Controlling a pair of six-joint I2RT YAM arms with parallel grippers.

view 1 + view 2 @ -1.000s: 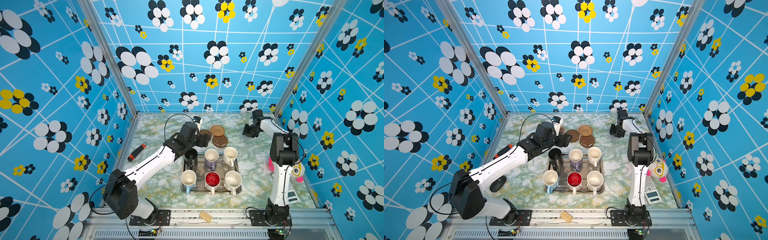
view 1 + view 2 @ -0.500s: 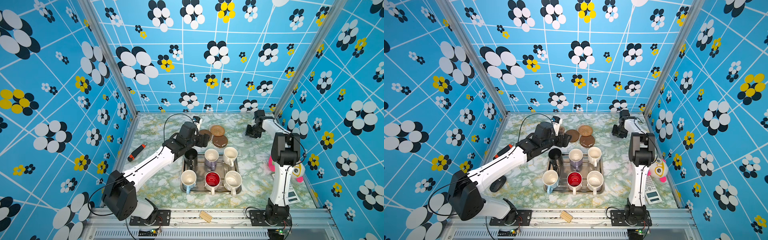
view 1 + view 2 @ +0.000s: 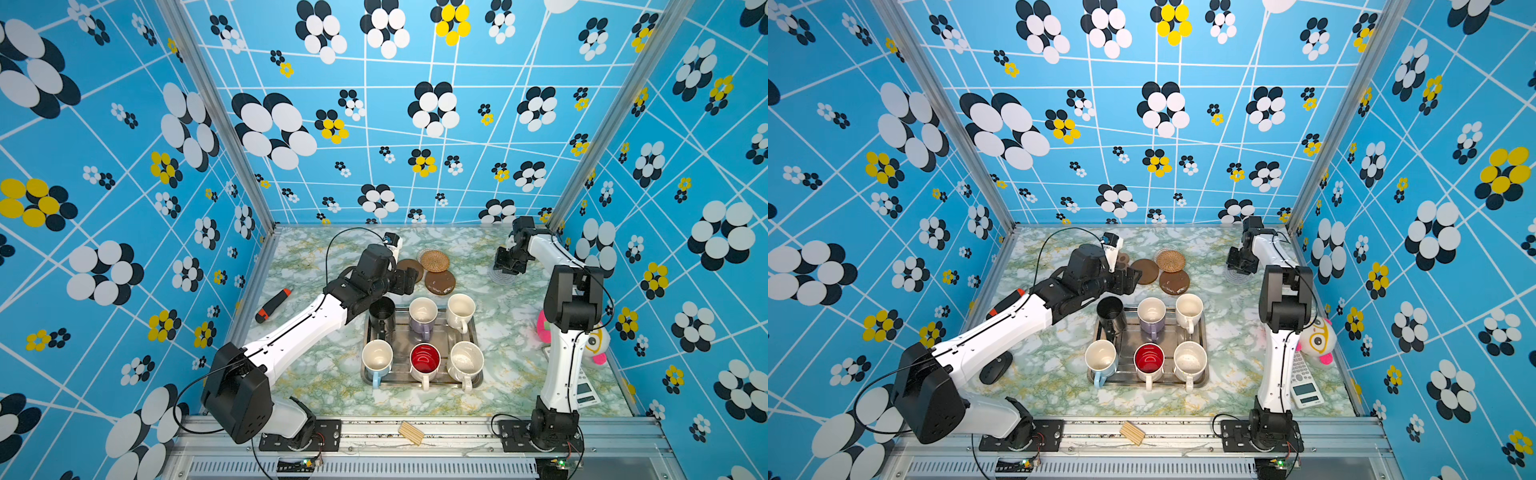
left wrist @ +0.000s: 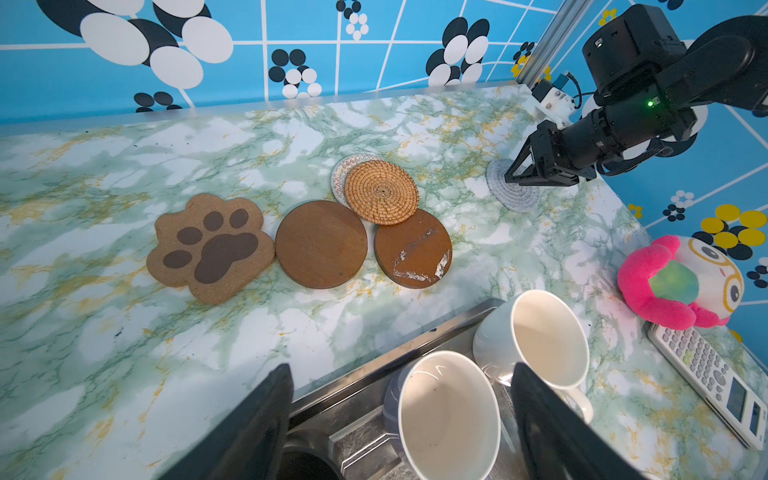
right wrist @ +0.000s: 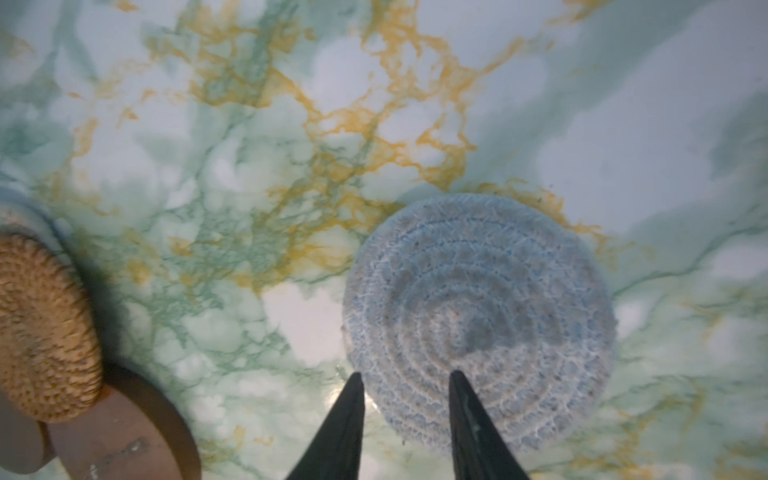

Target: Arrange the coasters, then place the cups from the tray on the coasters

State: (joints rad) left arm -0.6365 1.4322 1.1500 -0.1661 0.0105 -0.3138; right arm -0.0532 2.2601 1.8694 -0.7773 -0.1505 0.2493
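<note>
A rectangular shiny steel tray sits mid-table on the green-veined marble top with six handled mugs on it, in two rows of three. At the back stand a black mug, a lavender mug and a cream mug. In front stand a light blue mug, a white mug with red inside and a speckled white mug.

Behind the tray I count six coasters. There is a brown cork paw-shaped one, then a plain dark-brown disc and a scuffed dark-brown disc. A woven tan rattan disc overlaps a whitish patterned disc, and a grey spiral disc lies well apart towards the right wall.

The left gripper hangs over the tray's back edge, jaws spread wide and gripping nothing. The right gripper points down at the grey disc's edge with its jaws partly apart and nothing between them. Whether the tips touch it I cannot tell.

By the right wall lie one pink-and-white plush toy and one grey calculator, its key markings too small to read.
</note>
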